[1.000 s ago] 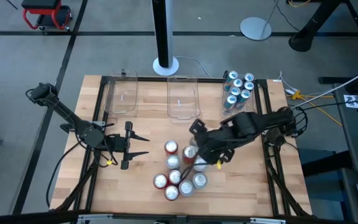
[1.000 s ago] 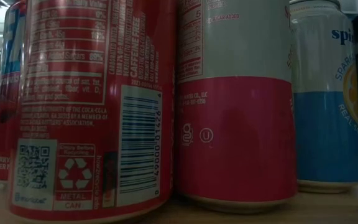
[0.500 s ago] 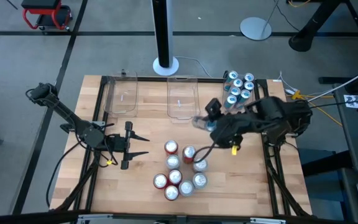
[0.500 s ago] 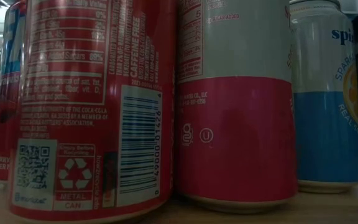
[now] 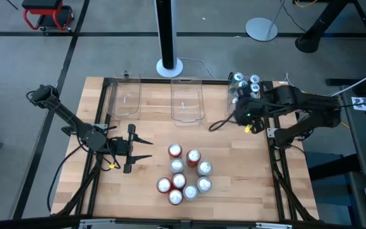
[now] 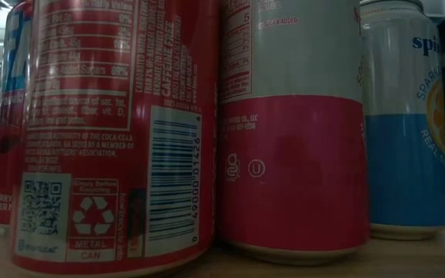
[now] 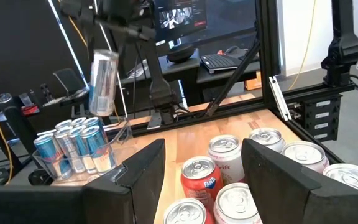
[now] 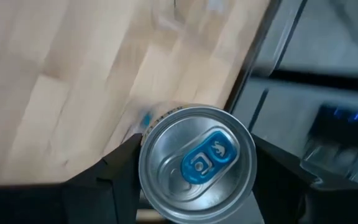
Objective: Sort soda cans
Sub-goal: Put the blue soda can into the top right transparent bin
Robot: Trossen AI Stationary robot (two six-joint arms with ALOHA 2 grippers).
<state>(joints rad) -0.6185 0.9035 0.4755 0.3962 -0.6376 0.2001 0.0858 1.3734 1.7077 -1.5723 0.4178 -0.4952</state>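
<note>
Your right gripper [image 5: 241, 109] holds a teal can [image 8: 196, 163], its fingers [image 8: 115, 180] pressed against both sides of the body; the right wrist view looks straight down on the silver top with its blue tab. In the left wrist view that same can [image 7: 103, 73] hangs upright in the air, above and just beside the group of teal cans [image 7: 73, 144] standing in the right bin [image 7: 122, 135]. From above, the gripper sits over the near edge of that bin, with the teal cans [image 5: 245, 83] just beyond it toward the far right corner of the surface [image 5: 142, 191].

Your left gripper [image 5: 146, 149] waits well to the other side, high over the surface, its fingers [image 7: 138, 177] spread wide with nothing between them. It points toward the cluster of unsorted cans [image 5: 183, 173], which lies just ahead of it and well apart from your right gripper, nearer the front edge. That cluster holds red cans and silver-and-red cans standing upright and packed close, several touching.

Two clear bins stand across the far side from your left gripper: the left bin [image 5: 124, 97] and the middle bin [image 5: 187, 100], side by side, only the middle one between the left gripper and the right one along the back.

In the low view a red can [image 6: 107, 131], a silver-and-red can [image 6: 292, 131] and a pale blue can [image 6: 408, 116] fill the frame; the first two look to be touching.
</note>
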